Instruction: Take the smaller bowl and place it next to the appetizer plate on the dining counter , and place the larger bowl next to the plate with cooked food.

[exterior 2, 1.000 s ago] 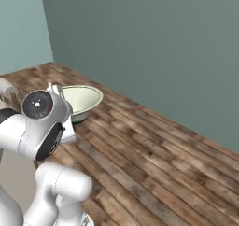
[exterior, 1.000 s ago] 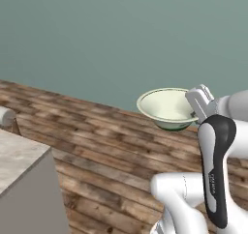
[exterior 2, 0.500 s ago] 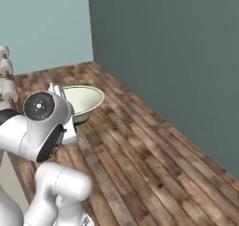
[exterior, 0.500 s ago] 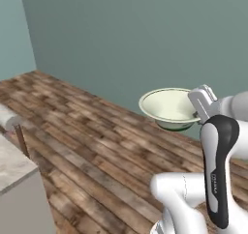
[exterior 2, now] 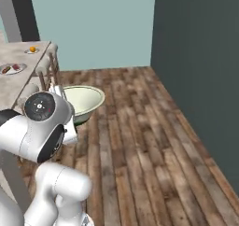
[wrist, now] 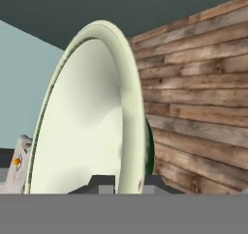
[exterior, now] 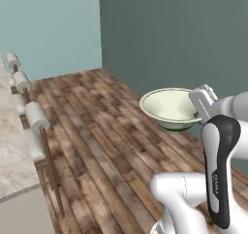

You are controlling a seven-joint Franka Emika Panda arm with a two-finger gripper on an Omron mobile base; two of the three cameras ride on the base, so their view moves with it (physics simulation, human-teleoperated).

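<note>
1. Cream-green, the larger bowl (exterior: 170,107) rides in the air above the plank floor (exterior: 97,146), its rim clamped in the pincer (exterior: 199,113), whose jaws are closed on it.
2. In the hand view the bowl (wrist: 87,131) stands on edge, its rim between the two tips.
3. In the right base view the bowl (exterior 2: 84,100) hangs just beside the worktop (exterior 2: 18,75).
4. Padded stools (exterior: 36,116) line the worktop's edge, between the bowl and the top.
5. Far along the worktop sit the plate with cooked food (exterior 2: 11,69) and, beyond it, the appetizer plate (exterior 2: 32,50), well apart from the bowl.
</note>
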